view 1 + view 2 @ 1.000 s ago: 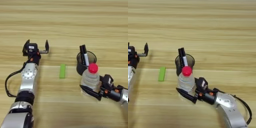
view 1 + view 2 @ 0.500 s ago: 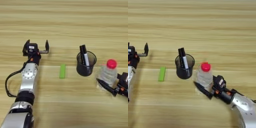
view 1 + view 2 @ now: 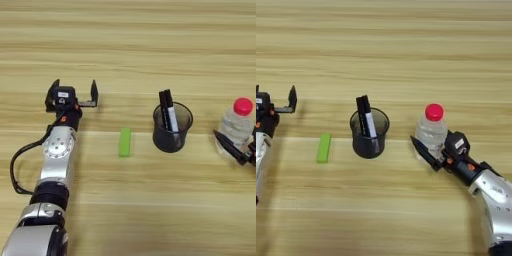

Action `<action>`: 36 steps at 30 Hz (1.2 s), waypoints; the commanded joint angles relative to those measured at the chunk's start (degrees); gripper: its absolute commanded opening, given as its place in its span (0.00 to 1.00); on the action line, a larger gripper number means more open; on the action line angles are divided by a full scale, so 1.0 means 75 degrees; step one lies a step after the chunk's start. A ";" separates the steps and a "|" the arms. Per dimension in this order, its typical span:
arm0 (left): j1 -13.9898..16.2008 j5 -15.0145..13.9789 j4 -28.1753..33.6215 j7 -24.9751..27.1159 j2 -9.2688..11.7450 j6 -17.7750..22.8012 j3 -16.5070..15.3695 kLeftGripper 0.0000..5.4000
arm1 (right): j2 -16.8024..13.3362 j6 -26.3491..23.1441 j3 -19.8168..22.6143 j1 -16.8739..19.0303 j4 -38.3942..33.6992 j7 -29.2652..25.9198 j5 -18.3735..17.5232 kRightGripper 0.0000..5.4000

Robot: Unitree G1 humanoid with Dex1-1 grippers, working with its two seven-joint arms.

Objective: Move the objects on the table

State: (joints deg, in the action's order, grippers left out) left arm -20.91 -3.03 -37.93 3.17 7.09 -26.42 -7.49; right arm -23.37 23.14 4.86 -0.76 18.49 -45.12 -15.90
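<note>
I am holding the red-capped bottle (image 3: 431, 134) upright at lower right of the frame in the right pincer (image 3: 428, 150), fingers closed around its base. I am keeping it level, clear of the marker cup (image 3: 369, 133) at centre. Left pincer (image 3: 73, 94), upper left, is gaping, empty, over the bench (image 3: 130, 45).

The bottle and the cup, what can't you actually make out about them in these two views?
- Bottle: both views, the right gripper covers its base, so whether it rests on the table is unclear.
- Right gripper: its far finger is hidden behind the bottle.
- Cup: the dark wall hides how many pens stand inside.
- Left gripper: cut by the right eye view's left edge.
</note>
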 commanded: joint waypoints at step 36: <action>-0.0035 0.0052 -0.0030 0.0009 -0.0014 0.0083 0.0038 1.00 | -0.0152 -0.0527 0.0178 0.0993 -0.0456 0.0063 -0.0016 1.00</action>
State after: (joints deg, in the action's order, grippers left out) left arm -20.97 -2.90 -38.07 3.20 7.05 -26.39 -7.51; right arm -22.76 19.98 5.30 4.54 17.04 -43.83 -15.19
